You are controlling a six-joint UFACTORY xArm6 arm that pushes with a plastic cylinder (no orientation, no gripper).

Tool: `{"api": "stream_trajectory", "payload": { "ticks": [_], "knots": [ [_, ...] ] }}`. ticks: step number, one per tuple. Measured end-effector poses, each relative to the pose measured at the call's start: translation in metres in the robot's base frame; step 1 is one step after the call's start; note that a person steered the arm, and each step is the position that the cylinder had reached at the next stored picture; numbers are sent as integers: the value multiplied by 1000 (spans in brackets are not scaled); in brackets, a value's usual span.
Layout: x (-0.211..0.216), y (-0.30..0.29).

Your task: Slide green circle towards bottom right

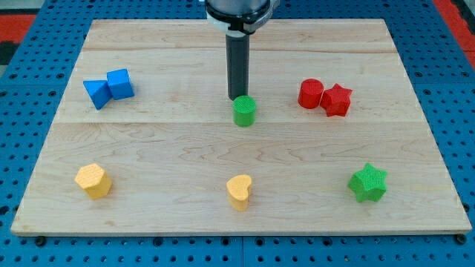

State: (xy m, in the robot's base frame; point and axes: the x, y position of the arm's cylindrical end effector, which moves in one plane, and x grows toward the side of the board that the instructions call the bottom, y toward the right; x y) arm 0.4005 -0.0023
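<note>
The green circle (244,111) stands near the middle of the wooden board (185,141), slightly toward the view's top. My tip (237,97) is right behind it, at its top-left edge, touching or nearly touching it. The dark rod rises straight up from there to the arm at the view's top.
A green star (368,183) lies at the bottom right. A red circle (311,93) and red star (336,99) sit at the right. Two blue blocks (108,87) sit at the upper left. A yellow block (93,180) and a yellow heart (240,191) lie along the bottom.
</note>
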Motion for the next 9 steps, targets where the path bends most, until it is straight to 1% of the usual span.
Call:
{"api": "stream_trajectory", "payload": {
  "ticks": [1,2,3,4,6,9],
  "knots": [
    [21,26],
    [34,28],
    [38,-19],
    [41,-47],
    [62,22],
    [64,70]
  ]
}}
